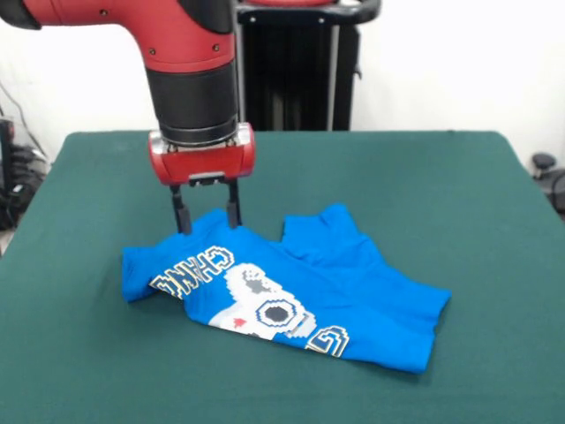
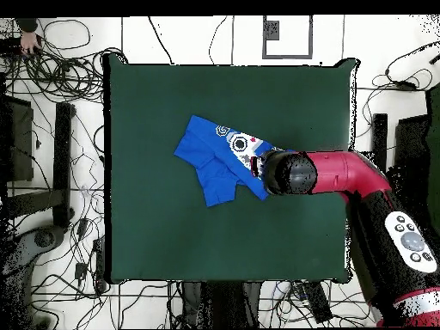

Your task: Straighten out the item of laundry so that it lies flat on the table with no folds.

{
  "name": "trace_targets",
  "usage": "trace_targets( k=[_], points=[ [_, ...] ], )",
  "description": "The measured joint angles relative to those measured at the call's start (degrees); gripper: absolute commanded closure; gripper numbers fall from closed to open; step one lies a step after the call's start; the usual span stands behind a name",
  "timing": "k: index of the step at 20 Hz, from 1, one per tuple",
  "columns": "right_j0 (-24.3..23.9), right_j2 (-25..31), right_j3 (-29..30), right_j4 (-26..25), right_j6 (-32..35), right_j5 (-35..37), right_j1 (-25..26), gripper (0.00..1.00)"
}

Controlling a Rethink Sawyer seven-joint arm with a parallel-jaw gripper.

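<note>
Front view: T-shirt point(image 1: 291, 287) edge below open jaws

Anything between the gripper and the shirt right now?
Nothing visible. The gripper stands open right at the shirt's far edge, fingertips above the cloth, with bare table beyond it.

Front camera faces the robot low and close; overhead looks straight down; both share the table point(image 1: 459, 194) point(image 2: 155, 232)

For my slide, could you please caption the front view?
Sawyer's gripper, open, reaches a crumpled blue T-shirt lying folded on the green table.
</note>
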Motion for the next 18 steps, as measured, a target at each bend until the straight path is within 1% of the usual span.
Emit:
trace_targets(
  k=[18],
  points=[
    [-6.14, 1.30, -0.01, -0.79, -0.05, 5.55, -0.02, 0.00]
  ],
)
